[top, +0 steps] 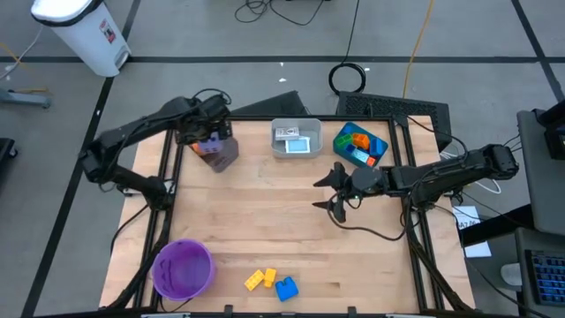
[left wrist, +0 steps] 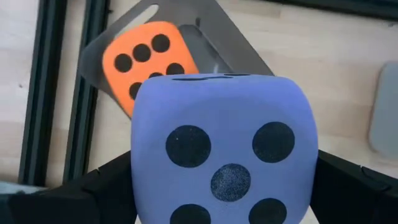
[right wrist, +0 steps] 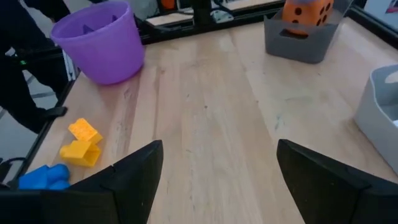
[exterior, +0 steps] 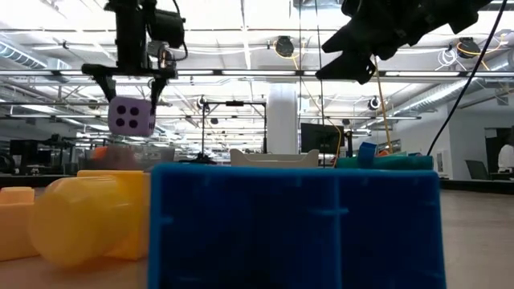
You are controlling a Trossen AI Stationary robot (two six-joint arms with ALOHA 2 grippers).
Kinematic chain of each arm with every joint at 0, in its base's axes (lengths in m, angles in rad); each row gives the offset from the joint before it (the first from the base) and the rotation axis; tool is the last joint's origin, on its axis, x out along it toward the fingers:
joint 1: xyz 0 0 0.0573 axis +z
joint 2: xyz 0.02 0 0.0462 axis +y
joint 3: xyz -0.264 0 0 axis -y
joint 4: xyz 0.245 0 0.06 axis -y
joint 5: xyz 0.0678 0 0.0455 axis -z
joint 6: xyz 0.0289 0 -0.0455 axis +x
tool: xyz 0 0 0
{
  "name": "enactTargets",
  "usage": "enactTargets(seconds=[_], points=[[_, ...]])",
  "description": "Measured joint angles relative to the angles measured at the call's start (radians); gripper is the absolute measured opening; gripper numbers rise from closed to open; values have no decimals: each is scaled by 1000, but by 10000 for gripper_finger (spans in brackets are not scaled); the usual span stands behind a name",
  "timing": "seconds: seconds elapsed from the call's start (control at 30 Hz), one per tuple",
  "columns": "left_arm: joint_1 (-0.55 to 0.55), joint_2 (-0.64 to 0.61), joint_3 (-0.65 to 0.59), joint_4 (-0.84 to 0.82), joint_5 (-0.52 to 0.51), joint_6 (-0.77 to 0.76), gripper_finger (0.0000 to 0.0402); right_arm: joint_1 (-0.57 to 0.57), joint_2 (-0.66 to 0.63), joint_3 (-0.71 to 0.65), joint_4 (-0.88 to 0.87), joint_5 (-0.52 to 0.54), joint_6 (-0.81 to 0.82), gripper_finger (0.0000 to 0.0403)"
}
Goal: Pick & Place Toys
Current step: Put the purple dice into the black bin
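purple die (left wrist: 221,158) held between left gripper (left wrist: 217,186) fingers | orange die (left wrist: 149,62) in grey bin (left wrist: 217,43) below | wooden counter (left wrist: 323,62)

left end effector (exterior: 132,95) raised, clamped, right end effector (top: 335,191) spread, hovering

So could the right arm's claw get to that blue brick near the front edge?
Probably yes: the right claw hangs open above bare table, the blue brick lies in the open beside the yellow bricks, nothing between.

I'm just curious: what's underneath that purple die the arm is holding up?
Below the purple die, held in the left gripper, sits a grey bin with an orange die inside. The purple die hides the rest of the bin.
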Motion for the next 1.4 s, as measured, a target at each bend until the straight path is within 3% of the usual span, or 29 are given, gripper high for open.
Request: enactTargets(seconds=[0.3, 0.53, 0.9, 1.17, 1.4], points=[[5, 140, 0, 38, 40, 37, 364, -47, 0, 0, 7, 0, 3, 304], [6, 197, 0, 82, 57, 95, 387, -53, 0, 0, 6, 0, 23, 304], [8, 208, 0, 84, 51, 113, 392, -54, 0, 0, 1, 0, 23, 304], [14, 209, 0, 92, 90, 142, 360, -54, 0, 0, 1, 0, 23, 304], [14, 210, 0, 91, 122, 330, 383, -54, 0, 0, 1, -3, 18, 304]])
